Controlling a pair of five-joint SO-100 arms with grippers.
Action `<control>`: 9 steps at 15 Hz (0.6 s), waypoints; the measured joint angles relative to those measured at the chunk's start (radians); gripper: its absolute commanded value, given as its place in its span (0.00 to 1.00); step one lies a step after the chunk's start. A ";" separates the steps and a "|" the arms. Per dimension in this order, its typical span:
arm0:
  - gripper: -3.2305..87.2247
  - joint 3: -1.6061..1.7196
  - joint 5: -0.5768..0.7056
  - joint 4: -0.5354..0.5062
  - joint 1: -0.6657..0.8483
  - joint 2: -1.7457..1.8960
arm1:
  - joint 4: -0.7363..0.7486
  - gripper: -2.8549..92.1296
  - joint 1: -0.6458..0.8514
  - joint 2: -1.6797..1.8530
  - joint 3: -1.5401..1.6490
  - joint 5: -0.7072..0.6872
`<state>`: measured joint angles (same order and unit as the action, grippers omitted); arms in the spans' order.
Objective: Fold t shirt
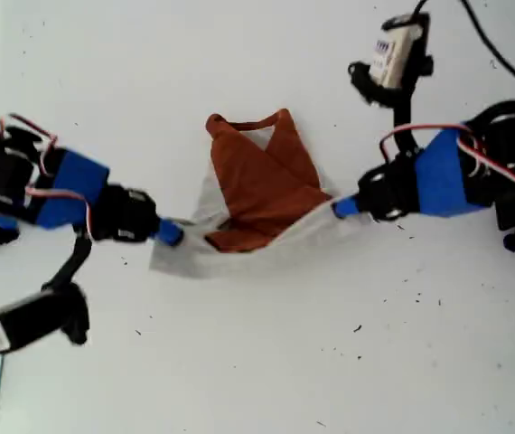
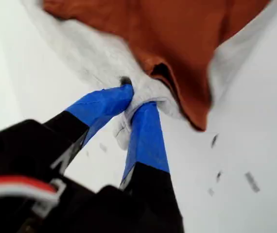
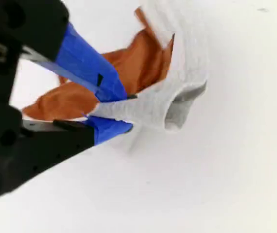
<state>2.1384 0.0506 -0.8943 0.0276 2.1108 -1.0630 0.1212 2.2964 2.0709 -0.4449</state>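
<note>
- the t shirt (image 1: pixel 262 176) is partly folded around the middle of the white table (image 1: pixel 285 362). its hem end is lifted by both my pincers.
- what shows on top is mostly rust-orange. the sleeves are crossed over each other, with the neckband end pointing to the far side of the exterior view.
- light grey body fabric pokes out along the near edge and both sides of the folded shirt.
- i can't see any print from these angles.
- my first pincer (image 1: pixel 172 233) comes in from the exterior view's left. its blue tips are squeezed down on a wad of grey fabric at that end of the shirt.
- in the first wrist view the first pincer (image 2: pixel 136 97) has grey cloth crammed between the two tips. an orange cuff of the shirt (image 2: pixel 177 34) hangs just beside them.
- my second pincer (image 1: pixel 341 208) reaches in from the exterior view's right and is nipped onto the grey edge on that side.
- in the second wrist view the second pincer (image 3: pixel 121 114) has its tips nearly together on a thin flap of the shirt (image 3: pixel 153 104). a rolled bit of hem sticks out past them, with orange behind.
- the grey strip between the two pincers runs along the near side of the folded shirt. it's lifted off the table.
- there are little dark specks (image 1: pixel 359 328) scattered on the table on the near side of the exterior view.
- a black cable (image 1: pixel 501 50) crosses the exterior view's far right corner.
</note>
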 measured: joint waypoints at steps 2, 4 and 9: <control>0.36 0.262 0.083 0.018 0.380 0.311 | 0.170 0.42 0.276 0.118 0.164 -0.060; 0.33 0.391 0.161 0.014 0.655 0.417 | 0.206 0.42 0.491 0.270 0.310 -0.048; 0.26 0.752 0.104 0.080 0.480 0.847 | -0.092 0.42 0.506 0.853 0.684 0.002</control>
<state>2.8900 0.1549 -0.8145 0.5077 2.9575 -1.1551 0.6274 3.1493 2.7550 -0.4433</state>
